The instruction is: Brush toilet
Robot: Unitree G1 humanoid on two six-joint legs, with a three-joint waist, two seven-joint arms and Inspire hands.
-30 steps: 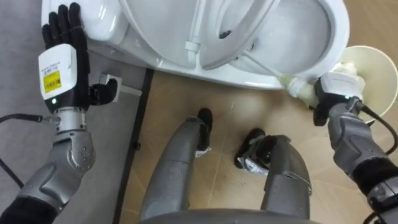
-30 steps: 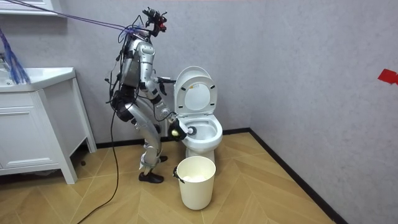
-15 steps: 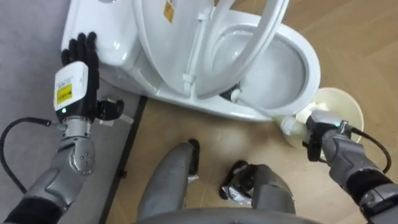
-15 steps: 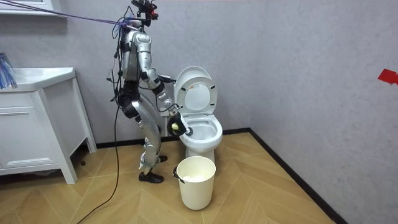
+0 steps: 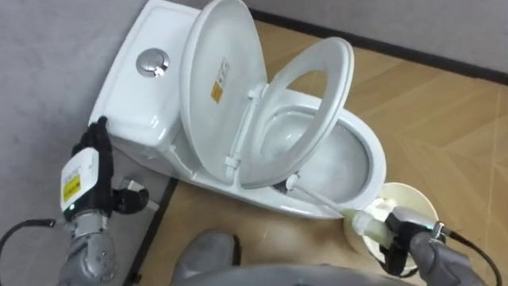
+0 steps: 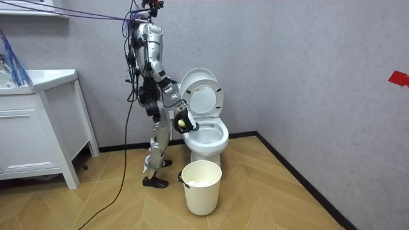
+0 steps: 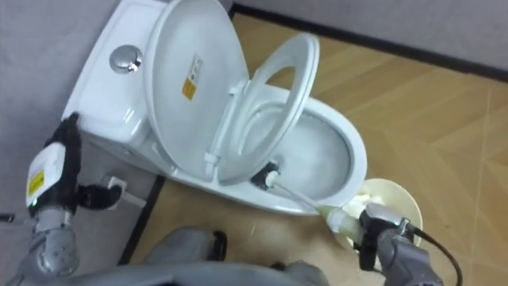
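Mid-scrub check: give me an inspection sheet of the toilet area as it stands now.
Surface: wood-pattern floor.
Job's things: toilet, lid and seat raised; brush slants over the rim, its head in the bowl under the raised seat.
Clutter: cream bin on the floor beside the bowl.
Hands: right hand, fingers curled round the brush handle; left hand, fingers straight, held beside the tank.
Cables: only the robot's own.
Surroundings: grey wall; white cabinet at the room view's left.
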